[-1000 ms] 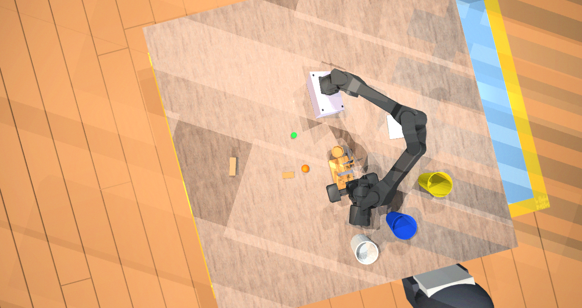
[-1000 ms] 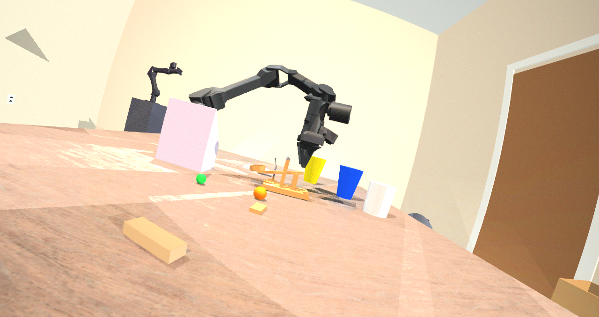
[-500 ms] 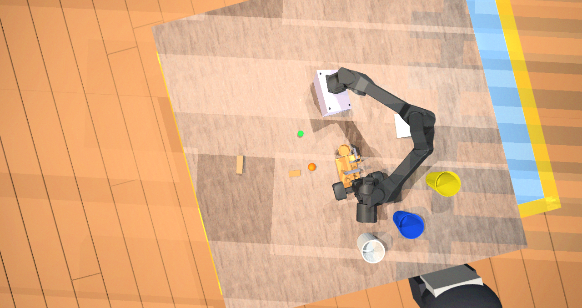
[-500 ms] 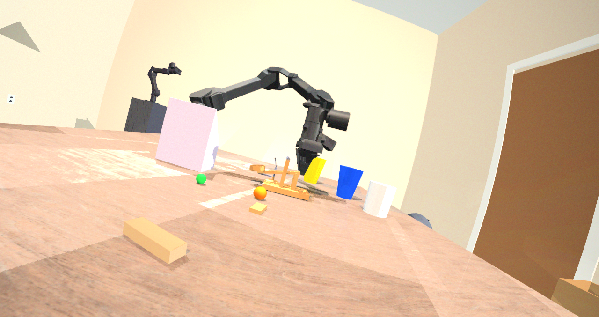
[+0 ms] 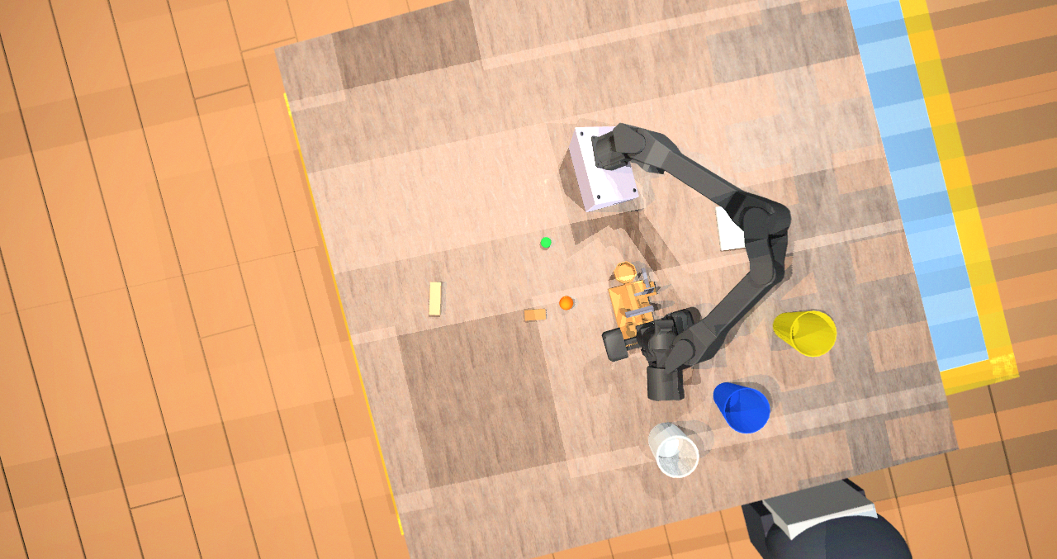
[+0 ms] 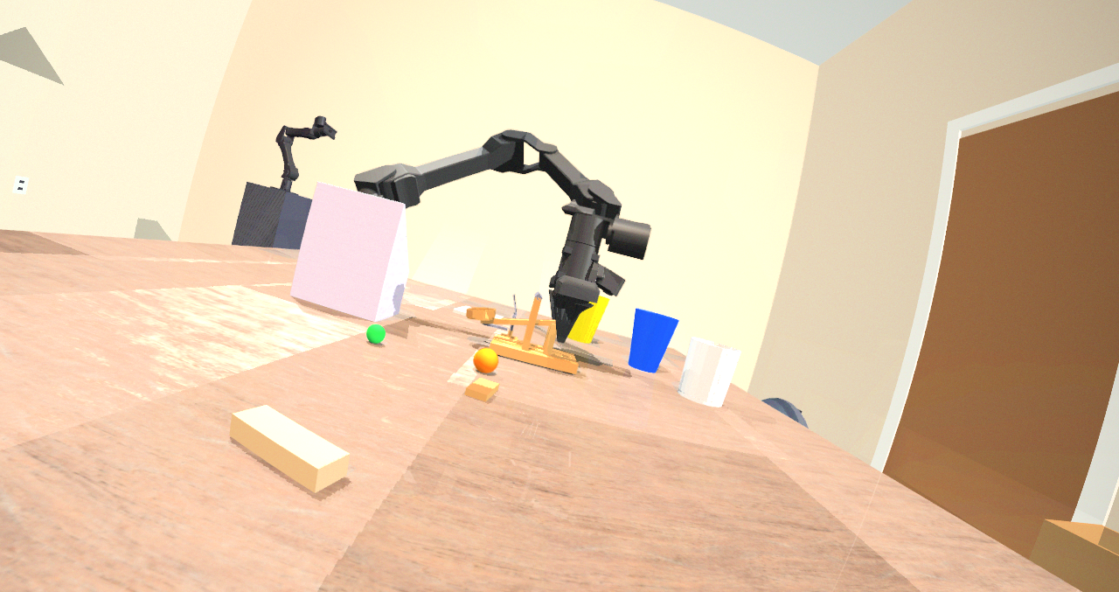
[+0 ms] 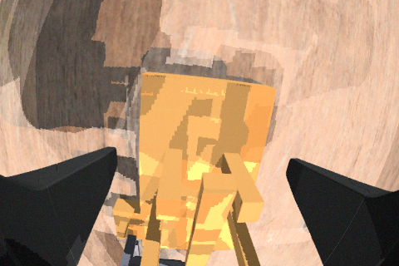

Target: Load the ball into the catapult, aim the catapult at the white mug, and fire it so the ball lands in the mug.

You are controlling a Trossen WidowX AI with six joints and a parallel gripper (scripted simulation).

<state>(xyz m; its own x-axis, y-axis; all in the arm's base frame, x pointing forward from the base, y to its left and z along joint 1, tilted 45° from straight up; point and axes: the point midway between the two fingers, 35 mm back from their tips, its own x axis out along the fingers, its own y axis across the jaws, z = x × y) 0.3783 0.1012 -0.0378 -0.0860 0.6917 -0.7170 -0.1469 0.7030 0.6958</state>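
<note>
The orange-yellow catapult (image 5: 623, 303) (image 6: 535, 358) (image 7: 162, 112) stands on the table, its throwing cup (image 5: 625, 272) (image 6: 480, 314) at the end away from the white mug; no ball shows in the cup. My gripper (image 6: 562, 337) (image 7: 206, 164) is open and empty, pointing down, its fingers apart on either side of the catapult's mug-side end in the wrist view. An orange ball (image 5: 566, 303) (image 6: 485, 360) and a green ball (image 5: 545, 242) (image 6: 376, 334) lie on the table beside the catapult. The white mug (image 5: 676, 456) (image 6: 707, 373) stands upright beyond the gripper.
A blue cup (image 5: 746, 410) (image 6: 652, 341) and a yellow cup (image 5: 812, 333) (image 6: 592, 322) stand near the white mug. A small block (image 5: 535, 315) (image 6: 482, 389) lies by the orange ball, a longer block (image 5: 435, 299) (image 6: 285, 446) farther off. A pale box (image 5: 613, 184) (image 6: 348, 252) stands under the arm's base.
</note>
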